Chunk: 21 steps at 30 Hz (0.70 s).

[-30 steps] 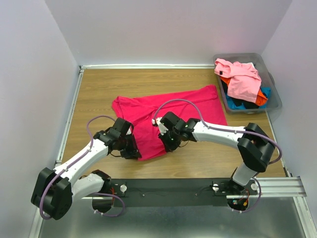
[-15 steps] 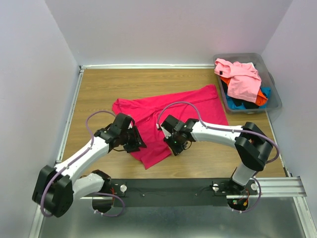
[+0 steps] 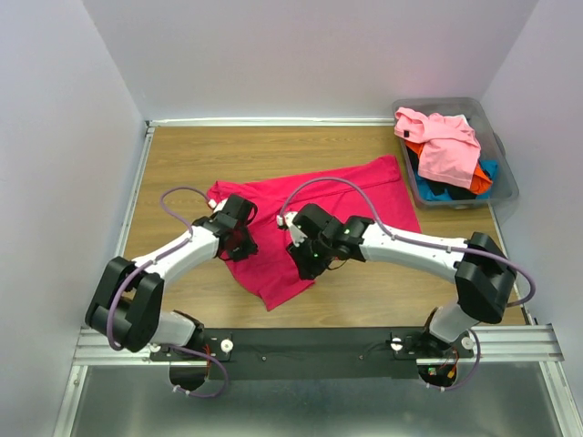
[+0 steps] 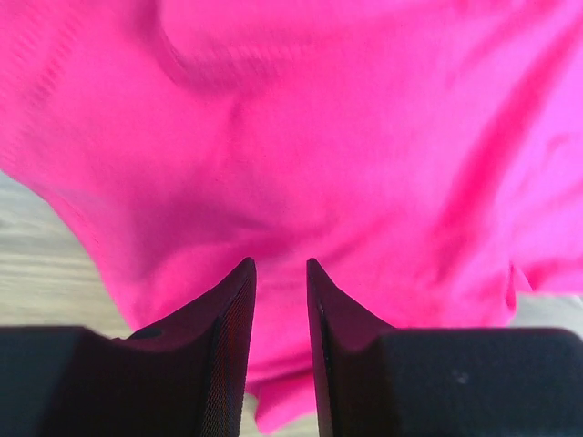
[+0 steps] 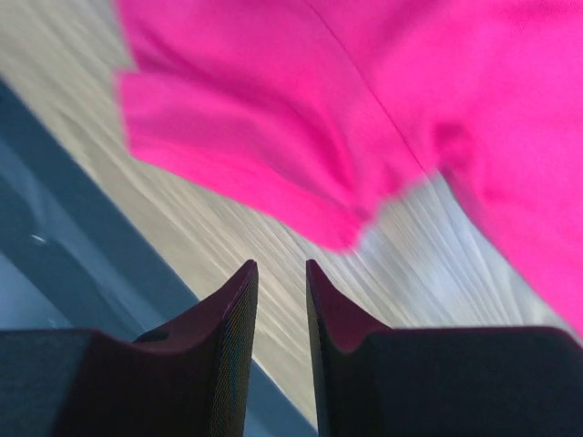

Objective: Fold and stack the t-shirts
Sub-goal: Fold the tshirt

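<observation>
Lying rumpled mid-tabletop [image 3: 182, 155], the crimson t-shirt [image 3: 383, 187] sits under both arms. The left fingers [image 4: 232, 319] stand a narrow gap apart over its left part, with nothing pinched between them. The right fingers [image 5: 232, 319] show the same narrow gap, empty, over bare wood beside the shirt's near edge; other t-shirts [image 3: 451, 146] sit heaped in the bin [image 3: 506, 182] at the far right.

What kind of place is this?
Probably a robot test booth: plain white walls box in a wooden table, two robot arms are bolted at its edge, and t-shirts fill a bin.
</observation>
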Motion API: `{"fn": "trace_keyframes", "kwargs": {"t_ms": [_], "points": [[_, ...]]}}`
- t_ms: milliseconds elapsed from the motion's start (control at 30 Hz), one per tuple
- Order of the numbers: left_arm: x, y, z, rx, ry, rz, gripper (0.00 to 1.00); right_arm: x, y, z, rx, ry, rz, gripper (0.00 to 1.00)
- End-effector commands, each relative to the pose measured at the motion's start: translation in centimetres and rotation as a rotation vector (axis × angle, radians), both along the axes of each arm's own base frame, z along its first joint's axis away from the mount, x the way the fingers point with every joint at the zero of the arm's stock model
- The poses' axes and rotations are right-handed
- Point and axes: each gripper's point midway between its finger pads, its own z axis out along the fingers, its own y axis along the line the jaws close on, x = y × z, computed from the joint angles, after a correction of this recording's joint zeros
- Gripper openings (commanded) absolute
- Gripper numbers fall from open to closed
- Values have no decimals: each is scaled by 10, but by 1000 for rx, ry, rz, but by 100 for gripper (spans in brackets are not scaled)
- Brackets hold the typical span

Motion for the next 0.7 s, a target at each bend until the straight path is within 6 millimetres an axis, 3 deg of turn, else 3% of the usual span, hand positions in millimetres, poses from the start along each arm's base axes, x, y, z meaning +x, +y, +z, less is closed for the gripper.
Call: {"fn": "trace_keyframes", "kwargs": {"t_ms": [0, 100, 233, 500, 667], "points": [[12, 23, -5, 117, -24, 37, 36, -6, 45, 8, 134, 1, 80, 35], [11, 25, -10, 129, -9, 33, 36, -12, 64, -5, 128, 16, 116, 35], [11, 29, -18, 146, 12, 32, 36, -21, 72, -19, 110, 28, 156, 35], [10, 40, -34, 201, 54, 27, 36, -29, 52, -70, -15, 47, 163, 35], [12, 53, -43, 248, 79, 36, 36, -39, 38, -86, -64, 66, 170, 35]]}}
